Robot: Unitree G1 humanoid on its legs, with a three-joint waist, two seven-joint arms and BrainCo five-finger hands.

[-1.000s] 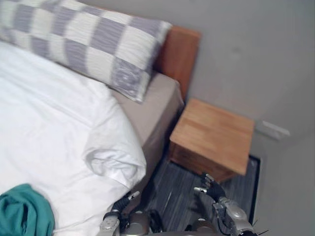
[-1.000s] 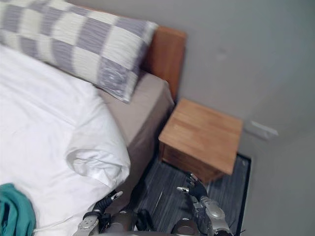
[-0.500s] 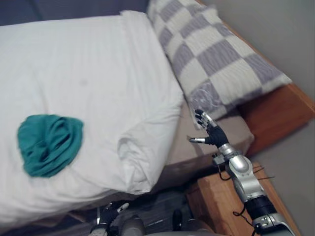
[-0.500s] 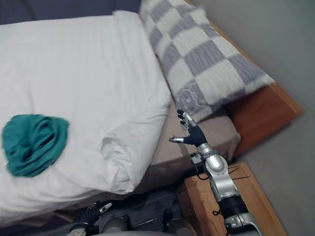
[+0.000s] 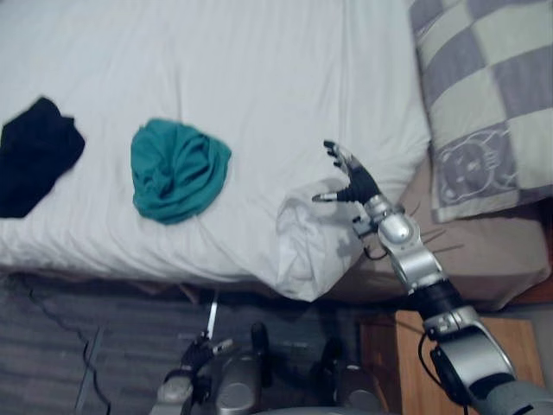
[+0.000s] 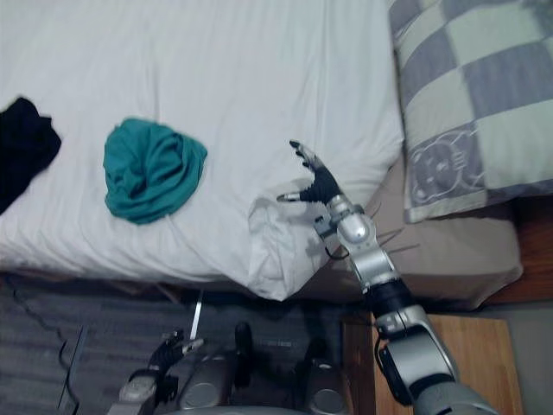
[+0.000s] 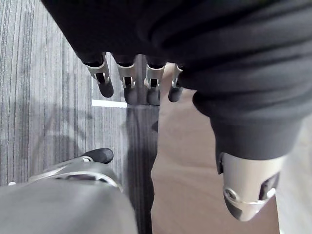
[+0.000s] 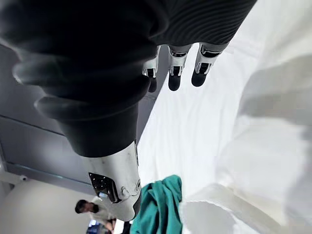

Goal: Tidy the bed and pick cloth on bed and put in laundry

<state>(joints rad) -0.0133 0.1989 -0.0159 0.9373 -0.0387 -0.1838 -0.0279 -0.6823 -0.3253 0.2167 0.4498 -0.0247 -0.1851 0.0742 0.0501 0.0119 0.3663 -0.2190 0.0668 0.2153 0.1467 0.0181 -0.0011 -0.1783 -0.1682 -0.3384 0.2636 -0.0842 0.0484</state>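
A crumpled teal cloth (image 5: 179,169) lies on the white duvet (image 5: 259,78), left of centre. A black cloth (image 5: 34,154) lies at the bed's left side. My right hand (image 5: 352,181) is open, held just above the duvet's folded-back corner (image 5: 311,238), to the right of the teal cloth and apart from it. In the right wrist view its fingers (image 8: 174,68) reach out sideways over the white duvet, with the teal cloth (image 8: 161,207) beyond. My left hand (image 5: 197,357) hangs low beside the bed over the floor, fingers (image 7: 131,83) relaxed and holding nothing.
A grey-and-cream checked pillow (image 5: 484,95) lies at the bed's right end on a beige sheet (image 5: 484,259). A wooden nightstand (image 5: 415,363) stands at lower right. Dark striped carpet (image 5: 95,337) runs along the bed's near edge. A person (image 8: 95,212) shows far off in the right wrist view.
The camera has swung left along the bed, bringing the black cloth into view. My right hand has moved from by the pillow to above the duvet's folded corner.
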